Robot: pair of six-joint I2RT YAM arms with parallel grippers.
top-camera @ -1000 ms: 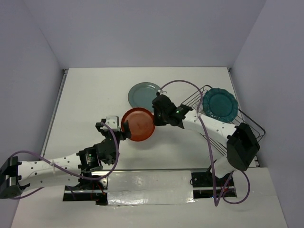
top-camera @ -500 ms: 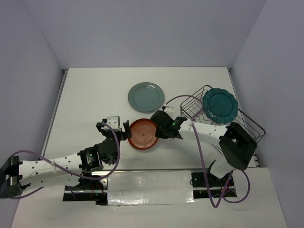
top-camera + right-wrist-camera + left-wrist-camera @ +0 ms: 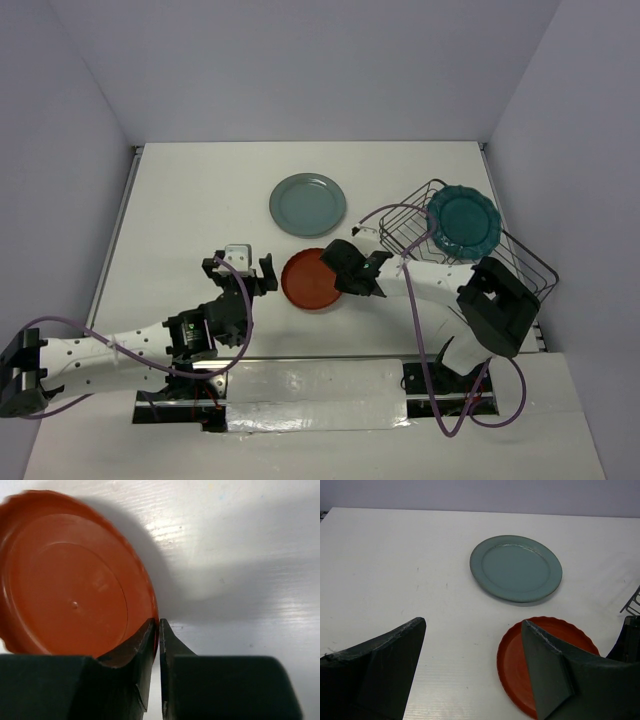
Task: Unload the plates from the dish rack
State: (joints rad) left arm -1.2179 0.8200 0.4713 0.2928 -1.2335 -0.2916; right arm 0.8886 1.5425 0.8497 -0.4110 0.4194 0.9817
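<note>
A red-orange plate (image 3: 308, 282) lies low at the table, between the two arms. My right gripper (image 3: 338, 278) is just starting to open at its right rim, and the right wrist view shows the rim (image 3: 70, 595) still between the jaws of that gripper (image 3: 159, 625). My left gripper (image 3: 240, 268) is open and empty just left of the plate, and in the left wrist view (image 3: 473, 622) its right finger overlaps the plate (image 3: 512, 667). A pale grey-green plate (image 3: 307, 204) lies flat farther back. A dark teal scalloped plate (image 3: 462, 221) stands in the dish rack (image 3: 530, 265).
The rack sits at the right side of the table, close to the right wall. The right arm's purple cable loops over the rack's left end. The grey-green plate (image 3: 516, 568) lies just beyond the red one. A rack wire (image 3: 632, 600) shows at the left wrist view's right edge.
My right gripper has carried the red-orange plate down and toward the near edge, tipping it from a slight tilt to nearly flat. The left arm has not moved.
</note>
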